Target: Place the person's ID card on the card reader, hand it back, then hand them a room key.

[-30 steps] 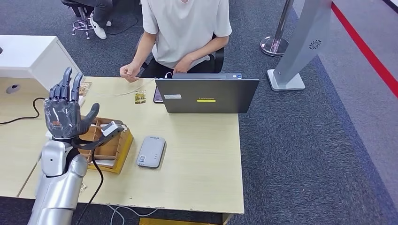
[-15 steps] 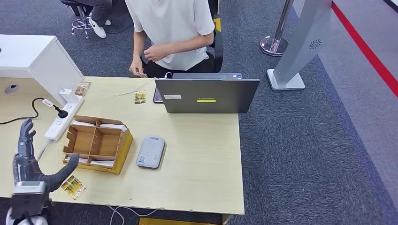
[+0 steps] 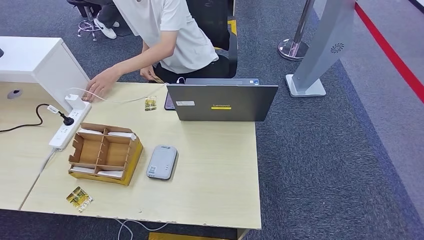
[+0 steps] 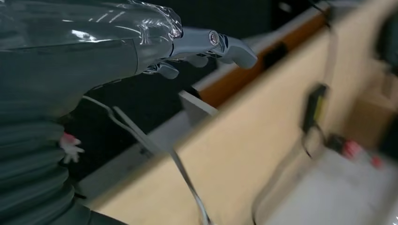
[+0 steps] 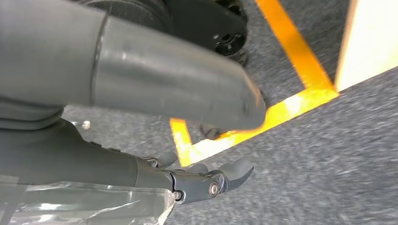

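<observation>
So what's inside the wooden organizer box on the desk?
The organizer box has open wooden compartments. White cards lie along its far edge and more along its near edge; the middle compartments look empty. Nothing covers it.

An office reception area: a pale wooden desk (image 3: pixel 210 170) with a laptop (image 3: pixel 221 102), power strip (image 3: pixel 67 125) and card reader (image 3: pixel 162 162), grey carpet (image 3: pixel 340 165), a queue barrier post (image 3: pixel 296 42), and a swivel chair (image 3: pixel 86 20).

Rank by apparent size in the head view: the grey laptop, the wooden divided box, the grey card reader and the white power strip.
1. Grey laptop
2. Wooden divided box
3. Grey card reader and white power strip: too close to rank.
</observation>
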Action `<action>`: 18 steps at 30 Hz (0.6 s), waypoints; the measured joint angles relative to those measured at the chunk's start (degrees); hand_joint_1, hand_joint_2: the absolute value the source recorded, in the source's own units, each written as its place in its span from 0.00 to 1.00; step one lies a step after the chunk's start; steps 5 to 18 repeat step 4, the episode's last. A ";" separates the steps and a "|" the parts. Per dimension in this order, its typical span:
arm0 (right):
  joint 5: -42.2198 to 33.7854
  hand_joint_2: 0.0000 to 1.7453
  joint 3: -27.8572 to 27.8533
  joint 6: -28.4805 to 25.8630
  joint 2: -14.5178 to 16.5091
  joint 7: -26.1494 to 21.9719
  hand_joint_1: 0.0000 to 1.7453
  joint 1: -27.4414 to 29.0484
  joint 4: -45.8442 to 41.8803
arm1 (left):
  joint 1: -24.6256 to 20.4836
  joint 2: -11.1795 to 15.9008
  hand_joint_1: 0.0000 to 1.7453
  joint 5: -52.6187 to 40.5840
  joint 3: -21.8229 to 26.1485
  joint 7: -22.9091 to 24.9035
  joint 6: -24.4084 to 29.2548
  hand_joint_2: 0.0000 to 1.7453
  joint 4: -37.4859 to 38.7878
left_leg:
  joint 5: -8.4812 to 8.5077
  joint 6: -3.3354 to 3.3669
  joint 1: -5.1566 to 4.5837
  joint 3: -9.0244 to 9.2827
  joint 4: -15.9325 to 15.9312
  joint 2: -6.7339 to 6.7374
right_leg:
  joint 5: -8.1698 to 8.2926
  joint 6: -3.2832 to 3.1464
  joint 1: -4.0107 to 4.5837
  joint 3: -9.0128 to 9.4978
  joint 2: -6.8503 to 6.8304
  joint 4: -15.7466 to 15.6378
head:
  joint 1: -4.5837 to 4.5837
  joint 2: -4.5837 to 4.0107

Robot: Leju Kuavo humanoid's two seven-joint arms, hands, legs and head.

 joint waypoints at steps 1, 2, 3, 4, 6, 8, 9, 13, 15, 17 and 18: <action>0.63 0.25 0.03 -0.49 0.08 0.99 0.00 -0.13 0.03 | -0.56 -0.61 0.00 -0.82 1.22 -0.33 3.18 1.00 4.14 | -0.02 0.04 -0.08 0.05 0.00 -0.02 | -0.02 0.04 -0.06 0.05 -0.01 0.00 | -0.02 0.00; 1.42 0.00 0.14 -0.96 0.18 1.87 0.00 -0.21 0.05 | -0.99 -1.07 0.00 -1.65 2.23 -0.97 6.71 1.00 8.61 | -0.04 0.08 -0.13 0.11 0.00 -0.01 | -0.04 0.09 -0.11 0.08 0.00 0.00 | -0.08 0.00; 2.24 0.00 0.34 -1.36 0.27 2.53 0.00 -0.26 0.08 | -1.27 -1.50 0.00 -2.43 2.91 -1.89 10.24 1.00 13.24 | -0.05 0.10 -0.16 0.14 0.01 0.00 | -0.04 0.12 -0.13 0.10 0.02 -0.01 | -0.11 0.00; 2.70 0.00 0.46 -1.57 0.34 2.84 0.00 -0.26 0.10 | -1.37 -1.70 0.00 -2.82 3.22 -2.40 12.10 1.00 15.67 | -0.06 0.12 -0.16 0.16 0.01 0.00 | -0.04 0.13 -0.13 0.10 0.04 -0.01 | -0.15 0.00; 2.70 0.00 0.46 -1.57 0.34 2.84 0.00 -0.26 0.10 | -1.37 -1.70 0.00 -2.82 3.22 -2.40 12.10 1.00 15.67 | -0.06 0.12 -0.16 0.16 0.01 0.00 | -0.04 0.13 -0.13 0.10 0.04 -0.01 | -0.15 0.00; 2.70 0.00 0.46 -1.57 0.34 2.84 0.00 -0.26 0.10 | -1.37 -1.70 0.00 -2.82 3.22 -2.40 12.10 1.00 15.67 | -0.06 0.12 -0.16 0.16 0.01 0.00 | -0.04 0.13 -0.13 0.10 0.04 -0.01 | -0.15 0.00; 2.70 0.00 0.46 -1.57 0.34 2.84 0.00 -0.26 0.10 | -1.37 -1.70 0.00 -2.82 3.22 -2.40 12.10 1.00 15.67 | -0.06 0.12 -0.16 0.16 0.01 0.00 | -0.04 0.13 -0.13 0.10 0.04 -0.01 | -0.15 0.00; 2.70 0.00 0.46 -1.57 0.34 2.84 0.00 -0.26 0.10 | -1.37 -1.70 0.00 -2.82 3.22 -2.40 12.10 1.00 15.67 | -0.06 0.12 -0.16 0.16 0.01 0.00 | -0.04 0.13 -0.13 0.10 0.04 -0.01 | -0.15 0.00; 2.70 0.00 0.46 -1.57 0.34 2.84 0.00 -0.26 0.10 | -1.37 -1.70 0.00 -2.82 3.22 -2.40 12.10 1.00 15.67 | -0.06 0.12 -0.16 0.16 0.01 0.00 | -0.04 0.13 -0.13 0.10 0.04 -0.01 | -0.15 0.00; 2.70 0.00 0.46 -1.57 0.34 2.84 0.00 -0.26 0.10 | -1.37 -1.70 0.00 -2.82 3.22 -2.40 12.10 1.00 15.67 | -0.06 0.12 -0.16 0.16 0.01 0.00 | -0.04 0.13 -0.13 0.10 0.04 -0.01 | -0.15 0.00; 2.70 0.00 0.46 -1.57 0.34 2.84 0.00 -0.26 0.10 | -1.37 -1.70 0.00 -2.82 3.22 -2.40 12.10 1.00 15.67 | -0.06 0.12 -0.16 0.16 0.01 0.00 | -0.04 0.13 -0.13 0.10 0.04 -0.01 | -0.15 0.00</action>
